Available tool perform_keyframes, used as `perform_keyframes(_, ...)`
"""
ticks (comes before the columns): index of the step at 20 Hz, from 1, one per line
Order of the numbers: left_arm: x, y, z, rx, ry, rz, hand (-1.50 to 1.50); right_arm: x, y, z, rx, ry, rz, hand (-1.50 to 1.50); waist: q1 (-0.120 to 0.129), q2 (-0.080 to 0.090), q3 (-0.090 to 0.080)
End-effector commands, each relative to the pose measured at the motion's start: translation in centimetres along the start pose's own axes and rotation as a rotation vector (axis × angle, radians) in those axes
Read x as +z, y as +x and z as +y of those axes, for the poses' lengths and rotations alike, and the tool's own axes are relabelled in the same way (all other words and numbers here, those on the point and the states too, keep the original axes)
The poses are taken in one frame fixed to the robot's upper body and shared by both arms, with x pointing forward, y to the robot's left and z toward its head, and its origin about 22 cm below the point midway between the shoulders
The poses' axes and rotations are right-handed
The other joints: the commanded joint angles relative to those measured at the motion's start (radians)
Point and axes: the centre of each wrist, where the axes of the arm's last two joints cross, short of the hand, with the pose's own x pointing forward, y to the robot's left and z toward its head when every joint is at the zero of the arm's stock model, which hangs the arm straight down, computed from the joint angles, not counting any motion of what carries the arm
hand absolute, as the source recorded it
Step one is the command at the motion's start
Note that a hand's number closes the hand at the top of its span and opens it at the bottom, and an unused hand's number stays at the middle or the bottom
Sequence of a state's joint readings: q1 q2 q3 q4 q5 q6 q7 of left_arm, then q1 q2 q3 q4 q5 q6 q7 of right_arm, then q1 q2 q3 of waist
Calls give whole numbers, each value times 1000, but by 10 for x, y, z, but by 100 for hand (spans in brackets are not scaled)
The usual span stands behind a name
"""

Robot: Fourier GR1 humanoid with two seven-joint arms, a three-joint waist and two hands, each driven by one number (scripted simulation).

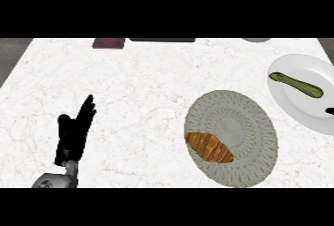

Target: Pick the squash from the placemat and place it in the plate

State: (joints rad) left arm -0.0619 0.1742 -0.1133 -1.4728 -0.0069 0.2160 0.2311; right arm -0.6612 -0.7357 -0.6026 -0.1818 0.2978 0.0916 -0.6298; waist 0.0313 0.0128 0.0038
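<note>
A green, elongated squash [297, 84] lies on the white plate [294, 108] at the right edge of the counter. The round grey woven placemat [243, 132] sits left of the plate, with a brown croissant [208, 147] on its lower left part. My left hand [72, 137] rests open at the lower left, fingers pointing up, far from both mat and plate. Only a small black bit of my right hand [330, 111] shows at the right edge, over the plate just below the squash and not touching it.
On the white marble counter [130, 88], along its far edge, lie a dark red object [108, 43], a flat black object [161, 39] and a grey rounded object [256, 39]. The counter's left edge runs diagonally at the upper left.
</note>
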Motion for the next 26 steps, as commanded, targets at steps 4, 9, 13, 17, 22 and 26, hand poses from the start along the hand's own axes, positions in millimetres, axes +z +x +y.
perform_keyframes(4,-3,-3,2,8,-4,9,0,12,-11,-17,52,-8,49,-150,3,2,1)
perform_keyframes(9,-1,2,12,5,17,-1,0,24,-20,-28,55,-59,51,-150,4,3,2)
perform_keyframes(13,0,-8,9,3,-8,-7,0,25,-12,-54,59,-98,73,-150,5,4,2)
perform_keyframes(17,2,-1,-7,17,-2,-7,0,32,-18,-59,40,-112,57,-150,3,2,2)
perform_keyframes(22,4,3,8,5,-4,14,0,37,-23,-59,26,-199,61,-150,5,1,2)
perform_keyframes(26,3,-9,-8,-6,-10,1,0,48,-32,-66,64,-223,105,-150,6,5,4)
